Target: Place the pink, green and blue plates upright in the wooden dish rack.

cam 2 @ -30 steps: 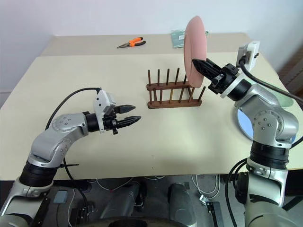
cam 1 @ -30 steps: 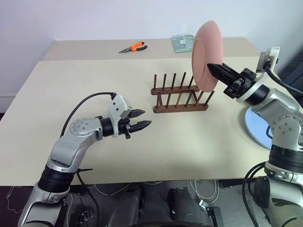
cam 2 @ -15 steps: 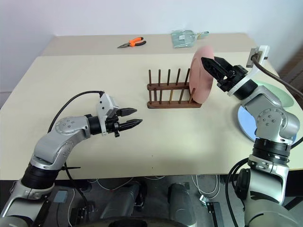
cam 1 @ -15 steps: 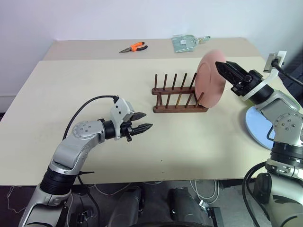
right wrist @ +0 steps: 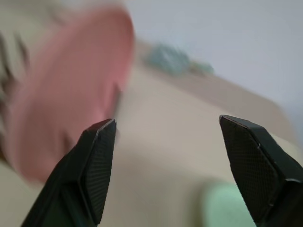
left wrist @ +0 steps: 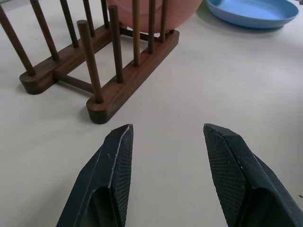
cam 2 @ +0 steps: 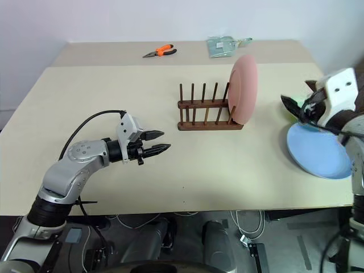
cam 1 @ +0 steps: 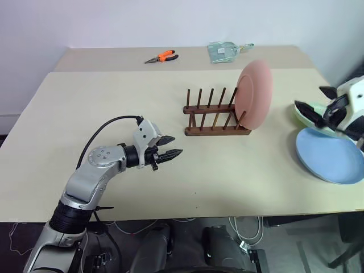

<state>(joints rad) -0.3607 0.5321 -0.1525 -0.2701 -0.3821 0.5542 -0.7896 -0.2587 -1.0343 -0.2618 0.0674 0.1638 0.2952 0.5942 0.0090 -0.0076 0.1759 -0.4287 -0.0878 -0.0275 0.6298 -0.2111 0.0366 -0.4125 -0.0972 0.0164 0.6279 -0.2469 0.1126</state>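
The left gripper (cam 1: pixel 169 154) hangs low over the near left part of the table (cam 1: pixel 114 96). Its two black fingers sit partly apart, and there is nothing between them. It points at the wooden dish rack (cam 1: pixel 215 120), which stands a little farther off and to the right. If this arm pushes ahead, it can bump the near end of the rack, slide it along, and make the plate in it tip out.

The blue plate (cam 1: pixel 331 155) lies flat on the near right side of the table, close to the edge. A hard nudge can push it off the table. A flat plate is also hard to pinch, so the fingers may slip off its rim.

The right gripper (cam 1: pixel 318 100) floats well above the green plate, over by the right edge. Its fingers are spread wide and hold nothing. The green plate (cam 1: pixel 307 116) peeks out right under it and touches the blue plate, so grabbing one plate may drag the other along.

The pink plate (cam 1: pixel 253 94) stands up in the right end of the rack, leaning on the last pegs. It looks a bit tilted. A knock to the rack may make it roll or fall flat.

Far back lie orange pliers (cam 1: pixel 160 57) and a small clear bag (cam 1: pixel 224 50), well away from everything.
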